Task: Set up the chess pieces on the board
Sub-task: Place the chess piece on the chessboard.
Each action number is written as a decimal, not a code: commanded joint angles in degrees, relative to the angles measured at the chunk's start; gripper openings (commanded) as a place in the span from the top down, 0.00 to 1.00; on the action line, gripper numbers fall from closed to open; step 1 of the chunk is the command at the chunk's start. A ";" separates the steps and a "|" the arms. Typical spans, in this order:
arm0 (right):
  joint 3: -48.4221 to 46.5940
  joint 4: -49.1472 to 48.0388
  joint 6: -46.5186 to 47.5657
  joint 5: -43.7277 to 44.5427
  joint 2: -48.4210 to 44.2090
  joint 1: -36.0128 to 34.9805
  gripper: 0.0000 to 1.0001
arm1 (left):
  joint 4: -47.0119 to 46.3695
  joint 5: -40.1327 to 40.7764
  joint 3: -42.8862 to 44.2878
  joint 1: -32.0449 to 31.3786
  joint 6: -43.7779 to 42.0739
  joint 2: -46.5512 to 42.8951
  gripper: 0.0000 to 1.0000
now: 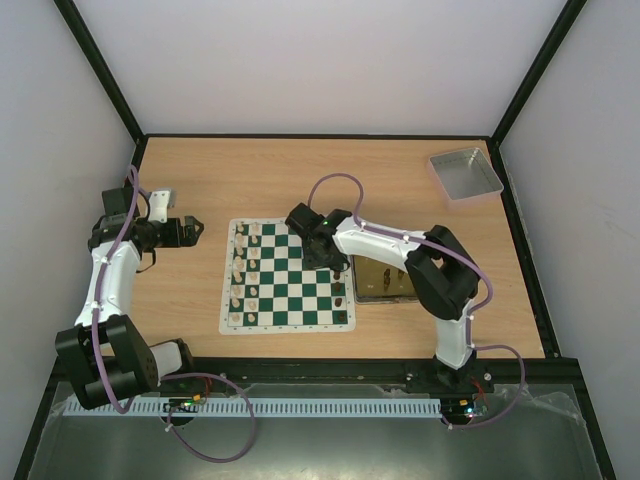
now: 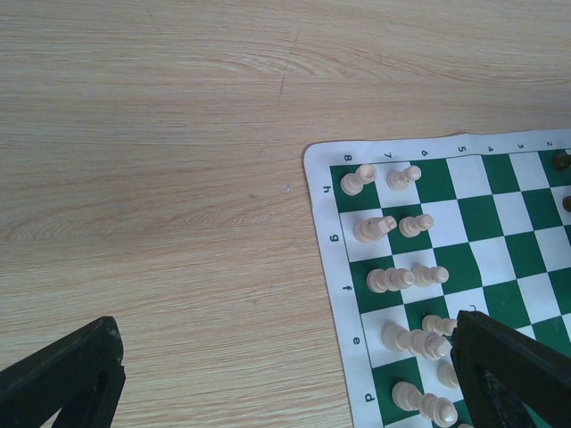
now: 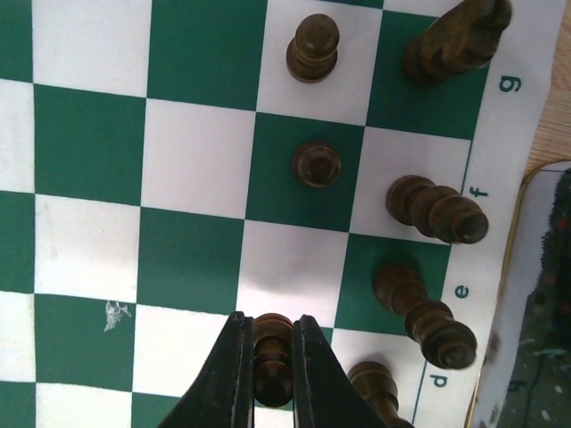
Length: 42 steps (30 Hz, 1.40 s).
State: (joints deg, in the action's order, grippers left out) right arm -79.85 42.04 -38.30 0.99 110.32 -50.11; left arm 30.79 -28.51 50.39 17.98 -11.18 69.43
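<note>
Dark brown piece grasped upright in right hand over board, right edge; free square judged directly beneath. Left hand released over tabletop, farther off.

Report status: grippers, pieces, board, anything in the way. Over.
Left gripper open, over table at board edge. Right gripper shut on dark piece, above board. Neighbouring dark piece close beside the grip.
</note>
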 commanded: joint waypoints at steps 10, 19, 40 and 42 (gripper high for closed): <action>-0.13 -1.38 0.78 1.93 3.47 -0.02 0.98 | 0.66 -0.84 0.15 0.30 -0.51 0.09 0.01; 0.12 -2.33 0.57 2.09 3.82 0.80 0.97 | 0.68 -0.78 0.14 0.28 -0.51 0.11 0.01; 0.21 -3.63 0.68 1.49 4.90 1.94 0.93 | 0.59 -0.81 0.06 0.25 -0.62 0.27 0.01; 0.14 -3.63 0.68 1.32 4.78 1.86 0.92 | 0.57 -0.84 0.06 0.29 -0.60 0.28 0.01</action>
State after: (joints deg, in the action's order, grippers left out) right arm -79.85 38.87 -37.71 1.69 114.24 -48.38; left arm 30.76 -28.51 50.39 17.98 -11.18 69.43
